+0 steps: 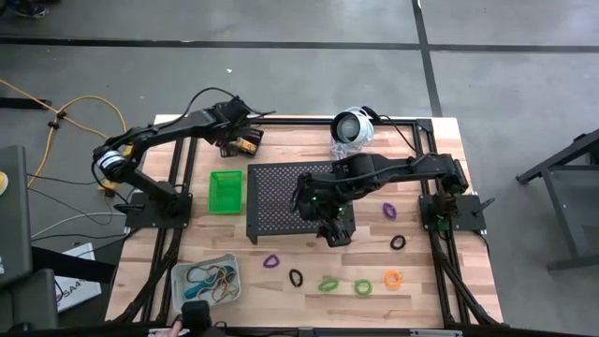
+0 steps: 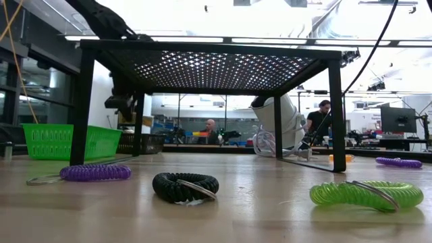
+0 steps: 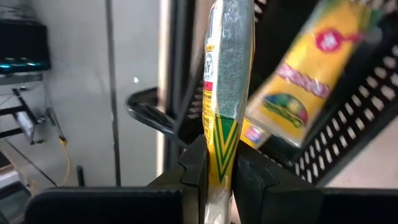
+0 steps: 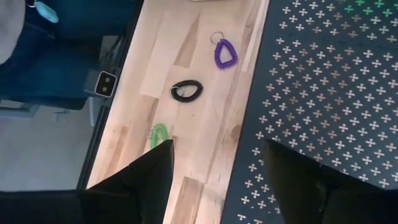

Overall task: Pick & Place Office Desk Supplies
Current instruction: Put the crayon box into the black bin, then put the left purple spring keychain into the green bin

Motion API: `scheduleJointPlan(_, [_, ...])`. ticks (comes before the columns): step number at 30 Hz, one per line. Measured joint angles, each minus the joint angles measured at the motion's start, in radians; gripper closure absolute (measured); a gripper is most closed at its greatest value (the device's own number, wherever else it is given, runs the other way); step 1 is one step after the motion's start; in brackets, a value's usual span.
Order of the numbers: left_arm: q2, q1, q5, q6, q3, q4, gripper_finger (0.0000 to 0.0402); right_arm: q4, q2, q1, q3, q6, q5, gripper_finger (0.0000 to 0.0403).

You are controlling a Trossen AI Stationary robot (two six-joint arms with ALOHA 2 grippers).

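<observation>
Left tool grips yellow tube; table edge near.

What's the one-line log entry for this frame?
left gripper: shut on yellow tube, over black bin | right gripper: open, empty, over stand's front edge | coil loops: on table

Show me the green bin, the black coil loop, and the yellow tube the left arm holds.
green bin [image 1: 226, 190], high view, floor.
black coil loop [image 2: 183, 185], low view, coil's front.
yellow tube [image 3: 219, 130], left wrist view, label, between fingers.
</observation>
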Motion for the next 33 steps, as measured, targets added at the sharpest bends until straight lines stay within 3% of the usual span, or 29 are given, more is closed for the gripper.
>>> scheduleJointPlan(15, [0.062, -0.003, -0.008, 0.019, 0.0, -0.015, 0.0352, 0.006, 0.0, 0.001, 0.0, 0.001, -0.016, 0.0172])
scheduleJointPlan(26, [0.062, -0.003, -0.003, 0.011, 0.0, -0.011, 0.0276, 0.005, 0.0, 0.001, 0.0, -0.001, -0.016, 0.0172])
scheduleJointPlan(33, [0.062, -0.028, -0.003, 0.009, 0.0, -0.012, 0.0267, 0.005, 0.0, 0.001, 0.0, -0.001, -0.016, 0.0172])
